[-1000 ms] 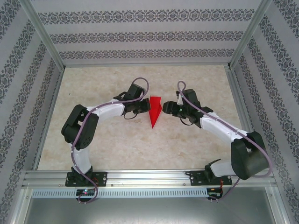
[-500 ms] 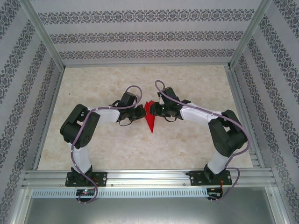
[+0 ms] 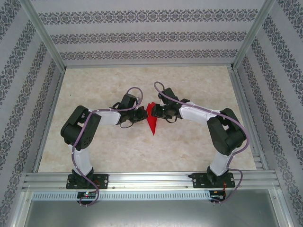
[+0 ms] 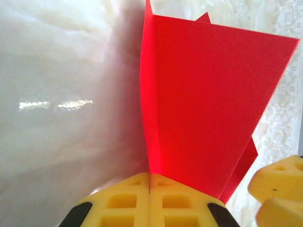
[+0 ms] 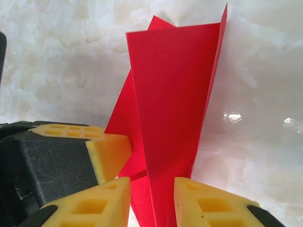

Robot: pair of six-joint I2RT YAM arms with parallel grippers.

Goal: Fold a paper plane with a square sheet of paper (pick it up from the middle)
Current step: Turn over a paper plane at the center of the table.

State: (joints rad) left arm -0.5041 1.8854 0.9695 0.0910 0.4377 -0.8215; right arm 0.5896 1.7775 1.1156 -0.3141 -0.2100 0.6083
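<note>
Centrally, left jaws pinch the paper plane [image 4: 199, 94]; part-open right jaws straddle it.

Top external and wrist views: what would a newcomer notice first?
The bright red paper plane stands out against the pale marble table at mid-scene. The left gripper is pinched shut on its creased edge, while the right gripper straddles the paper from the opposite side, jaws apart.

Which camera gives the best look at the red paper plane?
The top external view: there the paper plane shows its pointed dart outline almost whole. Both wrist views are close-ups, cropped to upright red folds.
</note>
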